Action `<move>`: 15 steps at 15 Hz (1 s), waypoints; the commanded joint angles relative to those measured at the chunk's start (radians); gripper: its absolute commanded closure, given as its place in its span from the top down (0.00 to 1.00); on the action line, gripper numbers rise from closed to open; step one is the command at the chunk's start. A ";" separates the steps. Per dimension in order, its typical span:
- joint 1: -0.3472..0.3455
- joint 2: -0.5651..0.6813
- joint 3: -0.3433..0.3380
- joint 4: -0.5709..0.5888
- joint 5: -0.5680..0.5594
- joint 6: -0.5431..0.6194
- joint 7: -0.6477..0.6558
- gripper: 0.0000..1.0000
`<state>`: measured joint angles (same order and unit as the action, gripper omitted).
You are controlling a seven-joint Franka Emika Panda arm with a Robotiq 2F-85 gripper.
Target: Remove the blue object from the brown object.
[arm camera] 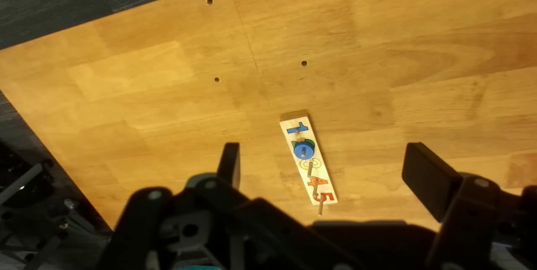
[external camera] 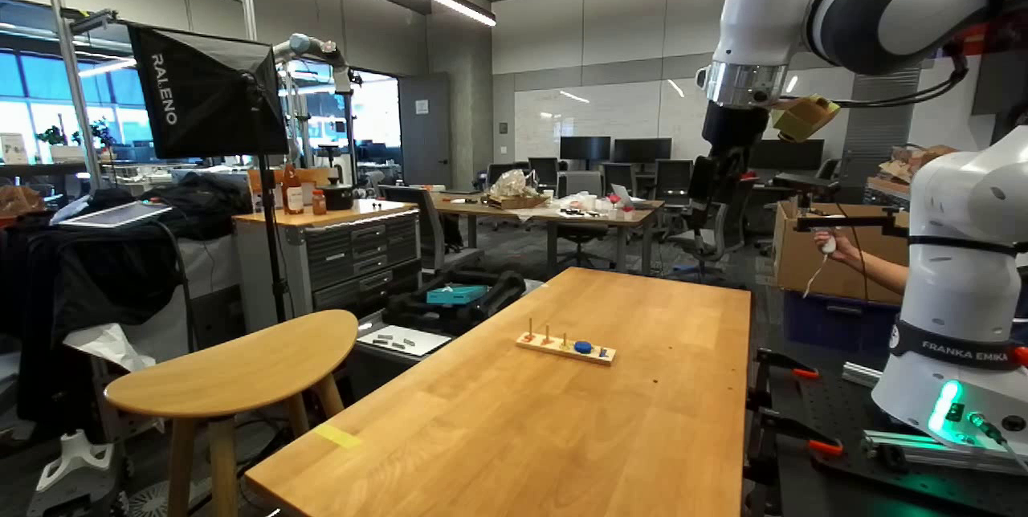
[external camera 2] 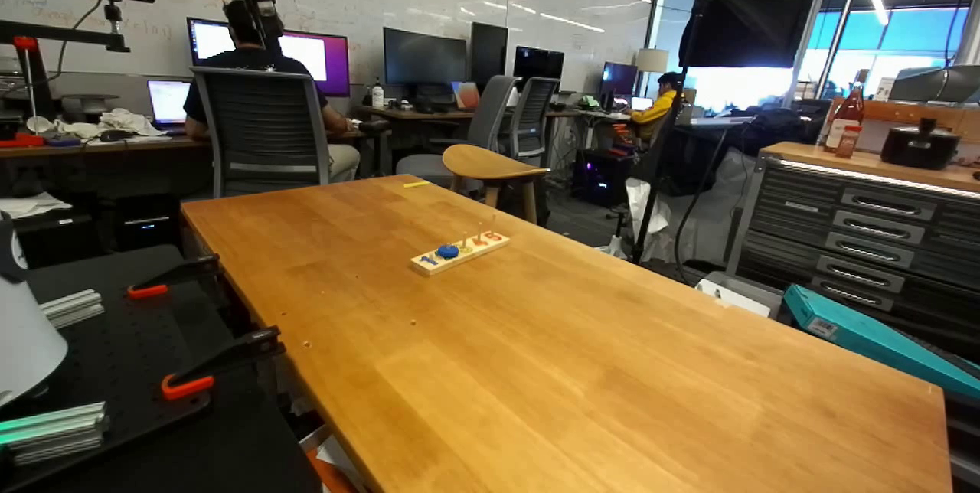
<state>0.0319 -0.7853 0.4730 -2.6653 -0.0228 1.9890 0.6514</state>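
Disc [arm camera: 309, 151], blue, sits low around the second peg [arm camera: 303, 153] from the end marked 1 of the wooden number board [arm camera: 318, 173]; whether it rests on the wood, I cannot tell. The board lies well apart from every edge of the tabletop [external camera: 642, 421], that end toward the long edge by the robot base [external camera: 907, 388]. The gripper [arm camera: 325, 161] hangs well above, its fingers [arm camera: 230, 161] spread wide, pinching nothing. Removal, I judge, has not begun. To do it well, centre the fingers on the disc and turn slightly, so that they close across the board's short width and miss the neighbouring pegs [arm camera: 310, 170]. Pinch only the rim, clear of the wood below, then lift straight up past the peg's tip; a tilted pull could bind and drag the board along.
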 commanded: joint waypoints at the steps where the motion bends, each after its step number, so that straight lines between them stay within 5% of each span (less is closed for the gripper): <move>1: 0.024 0.009 -0.021 0.001 -0.019 -0.002 0.016 1.00; 10: 0.026 -0.002 -0.028 -0.017 -0.042 0.010 -0.012 1.00; 15: -0.007 0.145 -0.165 0.105 0.012 -0.042 -0.111 1.00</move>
<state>0.0382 -0.7539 0.4076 -2.6645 -0.0344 1.9876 0.6146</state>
